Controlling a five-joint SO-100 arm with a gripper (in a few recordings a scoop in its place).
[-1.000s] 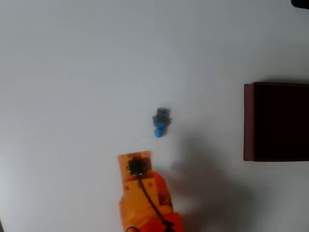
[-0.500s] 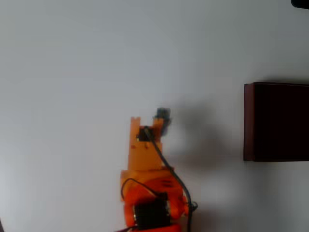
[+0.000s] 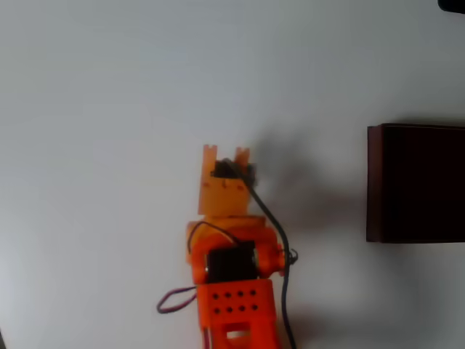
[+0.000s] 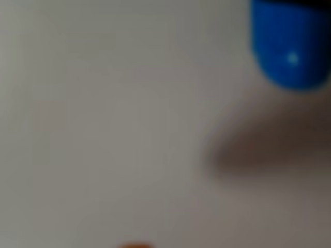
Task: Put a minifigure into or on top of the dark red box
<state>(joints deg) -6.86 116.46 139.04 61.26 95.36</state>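
The orange gripper (image 3: pixel 226 153) reaches up the middle of the white table in the overhead view and covers the spot where the minifigure lies. Only a small dark bit of the minifigure (image 3: pixel 251 173) peeks out at the gripper's right edge. Very close and blurred in the wrist view, the minifigure's bright blue round head (image 4: pixel 292 46) sits at the top right, with a soft shadow below it. The jaws stand open. The dark red box (image 3: pixel 374 182) with its near-black inside stands at the right edge, well apart from the gripper.
The white table (image 3: pixel 109 109) stretches out on the left and at the top of the overhead view. A black cable (image 3: pixel 280 240) runs down the arm's right side, and a purple wire loop (image 3: pixel 171 299) hangs at its left. A dark object (image 3: pixel 452 4) shows in the top right corner.
The arm has pushed upward in the overhead view, from below the minifigure to over it. The figure's blue head, plainly visible a second ago, is now covered. The box has not moved.
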